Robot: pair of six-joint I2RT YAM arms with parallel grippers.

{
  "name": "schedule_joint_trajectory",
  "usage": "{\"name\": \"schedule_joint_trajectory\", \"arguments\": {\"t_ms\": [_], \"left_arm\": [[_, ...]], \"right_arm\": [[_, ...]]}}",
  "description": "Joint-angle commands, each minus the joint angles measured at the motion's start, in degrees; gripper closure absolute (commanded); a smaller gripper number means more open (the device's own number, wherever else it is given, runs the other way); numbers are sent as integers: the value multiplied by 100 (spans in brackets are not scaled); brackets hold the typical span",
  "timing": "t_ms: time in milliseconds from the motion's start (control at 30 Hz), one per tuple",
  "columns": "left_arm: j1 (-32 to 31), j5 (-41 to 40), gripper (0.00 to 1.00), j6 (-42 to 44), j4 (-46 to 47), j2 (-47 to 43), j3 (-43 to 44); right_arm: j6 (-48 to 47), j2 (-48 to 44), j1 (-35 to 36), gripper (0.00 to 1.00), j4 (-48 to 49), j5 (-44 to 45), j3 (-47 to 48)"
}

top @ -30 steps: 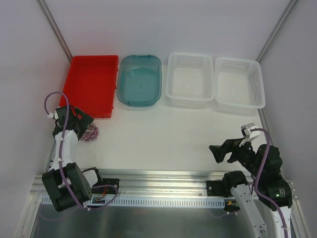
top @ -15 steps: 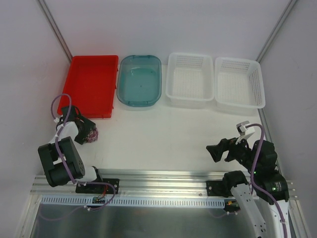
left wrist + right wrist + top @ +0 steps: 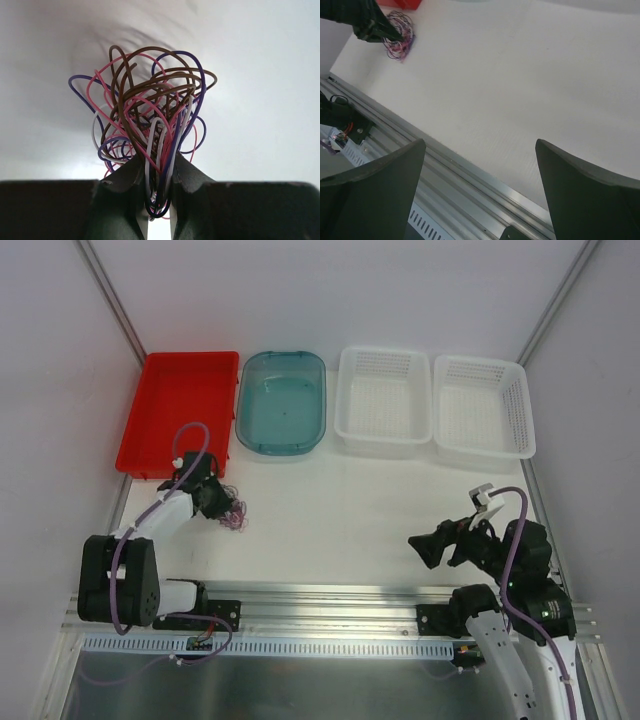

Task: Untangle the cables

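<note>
White bench (image 3: 350, 510), four bins along its far edge, a wire tangle pinched on the left.

From left to right stand a red plastic tray (image 3: 180, 410), a translucent teal tub (image 3: 282, 400) and two white mesh baskets (image 3: 383, 400) (image 3: 482, 410). The right claw (image 3: 480, 145) hangs over the bench's near right part, jaws spread wide with nothing between them. The left claw (image 3: 159, 167) is squeezed onto the small clump of thin curly cables (image 3: 150, 105) in brown, pink, purple and white, just in front of the red tray's right corner.
</note>
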Motion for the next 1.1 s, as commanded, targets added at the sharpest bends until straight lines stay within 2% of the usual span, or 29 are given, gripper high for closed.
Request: {"name": "schedule_joint_trajectory", "arguments": {"t_ms": [0, 167, 200, 333, 433, 533, 600, 800, 900, 1067], "left_arm": [[-949, 327, 87, 212, -135, -241, 3], [-2408, 432, 86, 361, 22, -93, 389], [-2871, 520, 86, 405, 75, -13, 590], [-3787, 880, 85, 722, 295, 575, 1188], [-4262, 1091, 77, 1090, 330, 1146, 1681], [-4449, 1223, 68, 1127, 339, 1525, 1962], [-4546, 1241, 57, 1083, 348, 1552, 1972], [-4616, 1022, 34, 697, 401, 868, 1559], [-4625, 829, 30, 416, 462, 341, 1269], [-4634, 688, 32, 187, 611, 84, 839]], "right_arm": [[320, 188, -25, 3, 741, -657, -229], [829, 565, -8, 3, 1505, -948, -590], [873, 619, -8, 3, 1585, -931, -625], [1066, 856, 89, 3, 1893, -737, -792], [1164, 1041, 255, 1, 2157, -615, -889], [1164, 1216, 588, 1, 2227, -246, -1065], [1225, 1365, 869, 1, 2333, 44, -1214], [1786, 1857, 1713, 4, 3263, 774, -1767], [1937, 2384, 2161, 10, 3878, 1369, -1865], [2130, 3104, 2479, 18, 4414, 1864, -1804]]}}
